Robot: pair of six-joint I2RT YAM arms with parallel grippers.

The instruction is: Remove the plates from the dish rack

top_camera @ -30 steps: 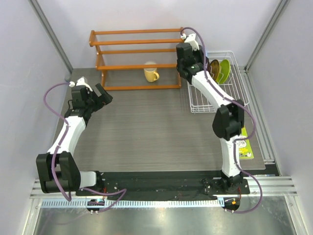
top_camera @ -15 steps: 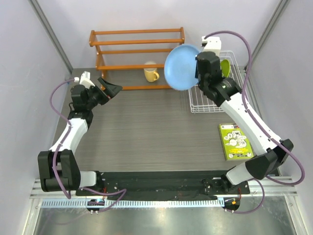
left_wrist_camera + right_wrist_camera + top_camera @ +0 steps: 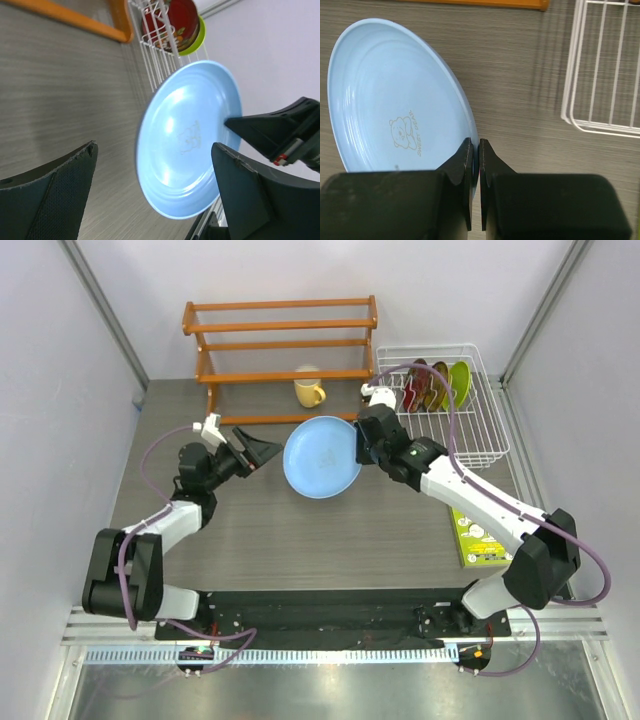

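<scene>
The right gripper (image 3: 475, 145) pinches the light blue plate (image 3: 322, 457) by its right rim, tilted over the table (image 3: 300, 530), left of the dish rack (image 3: 492, 435); the left gripper (image 3: 268, 448), spread wide, faces the plate's opposite edge without touching.

Left arm: our white left arm (image 3: 165, 525) bends low and reaches right.
Left gripper: our black left gripper (image 3: 262, 447) has its fingers wide apart and holds nothing.
Right arm: our white right arm (image 3: 470, 495) stretches left.
Right gripper: our black right gripper (image 3: 475, 142) pinches the rim of the light blue round plate (image 3: 318, 458).

Mug (image 3: 309, 392) by orange shelf (image 3: 280, 340); perhaps booklet (image 3: 482, 546)
</scene>
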